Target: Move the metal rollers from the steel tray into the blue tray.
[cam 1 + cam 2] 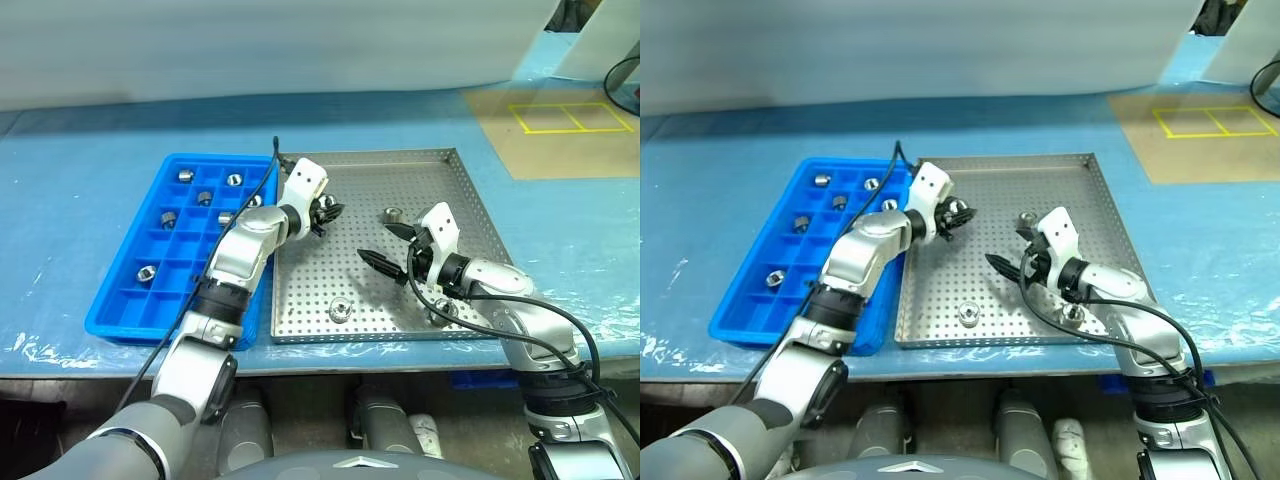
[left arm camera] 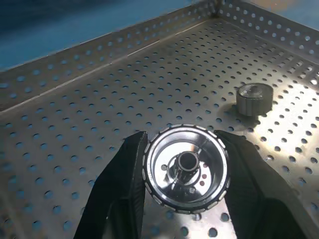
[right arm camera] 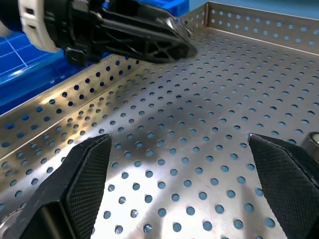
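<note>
Fingers of left gripper [image 2: 185, 186] clamping roller [image 2: 186, 168], hovering over steel tray [image 1: 455, 200] near its blue-tray side. Right gripper [image 1: 395, 247] fingers gaping wide, holding nothing. Carry step seemingly underway; next needing swing over blue tray [image 1: 125, 290], release into free compartment.

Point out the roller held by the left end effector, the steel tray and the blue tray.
held roller [image 2: 186, 169]: left wrist view, on its shiny end face beside the central hole.
steel tray [image 1: 400, 157]: left eye view, on its far rim.
blue tray [image 1: 125, 325]: left eye view, on its near rim.
</note>
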Controlling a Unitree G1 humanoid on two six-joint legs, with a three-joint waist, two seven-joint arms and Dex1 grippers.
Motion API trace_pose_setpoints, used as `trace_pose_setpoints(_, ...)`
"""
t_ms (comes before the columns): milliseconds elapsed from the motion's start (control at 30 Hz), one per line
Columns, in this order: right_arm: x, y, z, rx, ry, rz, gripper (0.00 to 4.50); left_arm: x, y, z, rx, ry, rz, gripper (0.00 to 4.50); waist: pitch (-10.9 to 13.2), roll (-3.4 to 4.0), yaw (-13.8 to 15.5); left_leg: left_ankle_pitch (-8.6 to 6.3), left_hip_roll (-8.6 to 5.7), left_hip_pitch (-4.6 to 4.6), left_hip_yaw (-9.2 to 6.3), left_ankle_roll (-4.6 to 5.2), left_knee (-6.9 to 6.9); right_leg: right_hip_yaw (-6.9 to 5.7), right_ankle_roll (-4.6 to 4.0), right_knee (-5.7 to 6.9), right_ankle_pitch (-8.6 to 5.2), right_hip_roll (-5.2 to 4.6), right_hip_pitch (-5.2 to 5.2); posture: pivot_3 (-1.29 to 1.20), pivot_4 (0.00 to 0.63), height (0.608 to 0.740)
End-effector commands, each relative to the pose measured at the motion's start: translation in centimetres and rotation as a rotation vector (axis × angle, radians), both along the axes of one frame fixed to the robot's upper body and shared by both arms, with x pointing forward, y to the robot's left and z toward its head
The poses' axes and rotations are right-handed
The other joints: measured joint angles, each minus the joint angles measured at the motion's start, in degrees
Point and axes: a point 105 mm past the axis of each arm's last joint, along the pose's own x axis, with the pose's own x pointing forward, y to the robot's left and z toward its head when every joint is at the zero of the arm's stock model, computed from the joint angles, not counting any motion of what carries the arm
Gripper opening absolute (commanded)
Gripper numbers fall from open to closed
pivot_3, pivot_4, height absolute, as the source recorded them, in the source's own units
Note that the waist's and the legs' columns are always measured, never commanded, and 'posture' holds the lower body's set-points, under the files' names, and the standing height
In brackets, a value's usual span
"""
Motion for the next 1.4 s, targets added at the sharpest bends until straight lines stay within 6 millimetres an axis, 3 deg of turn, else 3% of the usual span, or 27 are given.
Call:
trace_pose_setpoints(33,0.4,1.2,0.7,0.0,-0.042,0.064,4.5,-1.5,2.8,3.3,-0.067,-0.127,0.164,1.73,0.0,0.0,0.08,0.0,0.01,-0.02,0.0,0.0,0.0,-0.01,0.0,-0.01,0.0,0.0,-0.02,-0.12,0.15,0.74)
trace_pose_setpoints(167,0.8,1.9,0.5,-0.003,-0.037,0.107,4.5,-2.9,6.1,3.2,-0.09,-0.144,0.348,1.73,0.01,-0.01,0.37,-0.05,0.02,-0.07,-0.02,-0.05,0.0,-0.06,0.0,-0.04,0.0,0.0,-0.03,-0.06,0.15,0.74)
trace_pose_setpoints(333,1.3,2.9,0.1,-0.003,-0.026,0.163,4.5,-5.0,11.0,1.6,-0.066,-0.133,0.582,1.73,0.02,-0.03,0.69,-0.1,0.02,-0.13,-0.03,-0.14,-0.01,-0.09,0.01,-0.08,-0.01,0.0,-0.09,0.01,0.15,0.74)
trace_pose_setpoints(467,1.5,3.5,-0.2,-0.009,-0.02,0.202,4.5,-5.8,13.1,1.3,-0.046,-0.142,0.679,1.73,0.03,-0.04,1.74,-0.1,0.05,-0.19,-0.05,-0.16,-0.02,-0.11,0.01,-0.07,-0.01,0.01,-0.17,0.05,0.15,0.74)
trace_pose_setpoints(900,1.8,4.3,-0.7,-0.023,-0.007,0.262,4.5,-7.4,16.6,-1.0,-0.026,-0.096,0.858,1.73,0.03,-0.05,3.87,-0.1,0.03,-0.28,-0.07,-0.15,-0.01,-0.12,0.02,-0.07,-0.01,0.0,-0.22,0.12,0.15,0.74)
trace_pose_setpoints(1167,1.7,4.5,-0.7,-0.022,-0.005,0.272,4.5,-5.9,17.1,-1.4,-0.018,-0.091,0.844,1.73,0.03,-0.05,4.65,-0.09,0.04,-0.26,-0.08,-0.18,0.0,-0.12,0.02,-0.02,-0.01,0.0,-0.23,0.12,0.15,0.74)
trace_pose_setpoints(1400,1.6,4.1,-0.7,-0.025,-0.009,0.253,4.5,-4.4,15.3,-1.7,-0.021,-0.072,0.746,4.14,0.03,-0.05,4.69,-0.09,0.02,-0.26,-0.11,-0.18,0.02,-0.12,0.03,0.01,0.0,0.0,-0.23,0.09,0.15,0.74)
